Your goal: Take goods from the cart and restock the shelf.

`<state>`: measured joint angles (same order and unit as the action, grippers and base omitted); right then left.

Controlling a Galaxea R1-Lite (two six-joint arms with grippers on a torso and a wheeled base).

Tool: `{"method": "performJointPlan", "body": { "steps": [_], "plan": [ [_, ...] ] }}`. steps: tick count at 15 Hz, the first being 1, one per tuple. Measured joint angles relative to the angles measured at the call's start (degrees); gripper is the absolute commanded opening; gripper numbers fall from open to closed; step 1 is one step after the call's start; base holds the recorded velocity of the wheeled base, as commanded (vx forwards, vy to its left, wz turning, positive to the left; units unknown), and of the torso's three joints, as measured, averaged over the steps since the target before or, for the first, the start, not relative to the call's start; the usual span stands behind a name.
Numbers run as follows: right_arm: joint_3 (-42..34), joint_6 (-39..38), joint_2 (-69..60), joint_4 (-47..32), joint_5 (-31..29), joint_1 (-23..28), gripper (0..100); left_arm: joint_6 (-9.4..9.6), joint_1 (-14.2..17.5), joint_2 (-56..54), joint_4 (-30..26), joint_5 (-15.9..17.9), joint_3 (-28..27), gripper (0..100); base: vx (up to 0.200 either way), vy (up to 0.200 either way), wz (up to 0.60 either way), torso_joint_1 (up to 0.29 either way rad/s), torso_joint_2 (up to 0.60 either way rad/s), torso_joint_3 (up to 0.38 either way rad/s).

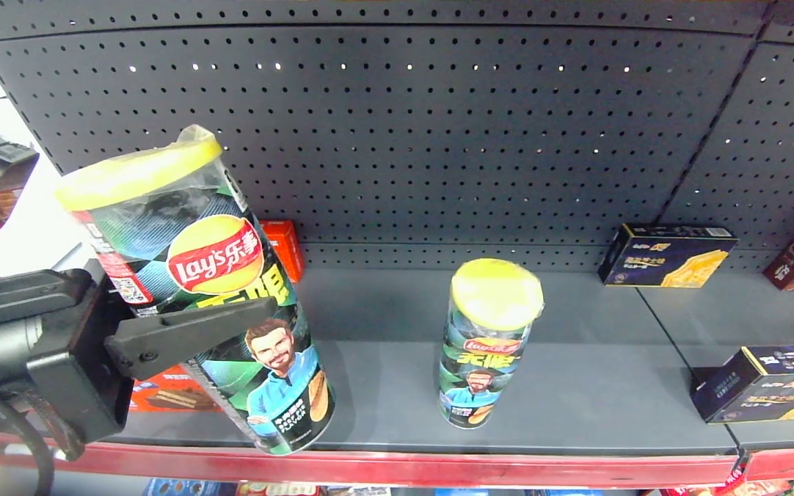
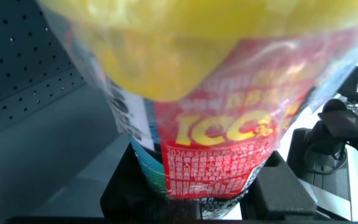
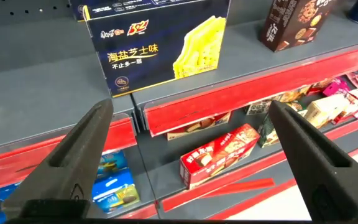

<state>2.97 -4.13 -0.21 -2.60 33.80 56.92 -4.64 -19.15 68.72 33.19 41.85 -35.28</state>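
The left gripper (image 1: pixel 218 324) was seen clamped around the middle of a chip can (image 1: pixel 197 275), one dark finger laid across the label. The can was held tilted, its yellow lid leaning left, its base at the front of the shelf (image 1: pixel 383 324). Whether the base touched the board could not be told. A mid-body grip was judged to have been chosen so that the tall tube could be lowered upright without swinging. From the left wrist, the can (image 2: pixel 229 124) was seen from above, wrapped in clear film, with a red panel of fine print and large yellow numerals.

The right gripper (image 3: pixel 191 106) was held with its fingers wide apart and nothing between them, in front of the shelf's red edge strip (image 3: pixel 185 109). It was presumably kept free for the next item.

A second can (image 1: pixel 490 344) of the same design stood upright mid-shelf, well apart from the held one. A row was apparently being formed, labels facing front. Both cans bore a red oval logo, yellow characters and a pictured man; the print is not read off here.

A red box (image 1: pixel 169 396) lay behind the held can, and an orange box (image 1: pixel 285 248) farther back. Dark boxes (image 1: pixel 669 255) with yellow pictures lay to the right, one against the pegboard (image 1: pixel 404 138), one near the shelf's front edge.
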Motion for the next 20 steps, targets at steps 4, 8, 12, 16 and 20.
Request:
{"method": "performJointPlan", "body": {
  "steps": [4,8,12,16,20],
  "plan": [
    [-0.63,0.06,0.00,1.84,-0.37,-1.88,100,0.00,-0.46,-0.15,0.24,0.09,1.05,0,0.000,0.000,0.00,0.000,0.00,0.000],
    [-0.91,0.00,0.00,2.28,-0.26,-13.70,100,0.00,-0.61,-0.63,0.24,0.07,2.56,0,0.000,0.000,0.00,0.000,0.00,0.000],
    [-0.96,0.01,0.02,2.27,-0.94,-15.14,100,0.00,-0.63,-2.05,0.17,-0.11,4.17,0,0.000,0.000,0.00,0.000,0.00,0.000],
    [-1.22,0.57,0.02,2.67,-18.15,-9.81,100,-0.06,-0.30,-4.33,-0.29,-0.39,5.27,0,0.000,0.000,0.00,0.000,0.00,0.000],
    [-1.41,1.57,0.07,2.95,-32.52,-0.74,100,-0.15,-0.16,-5.91,-0.40,-0.39,6.56,0,0.000,0.000,0.00,0.000,0.00,0.000]
  ]
}}
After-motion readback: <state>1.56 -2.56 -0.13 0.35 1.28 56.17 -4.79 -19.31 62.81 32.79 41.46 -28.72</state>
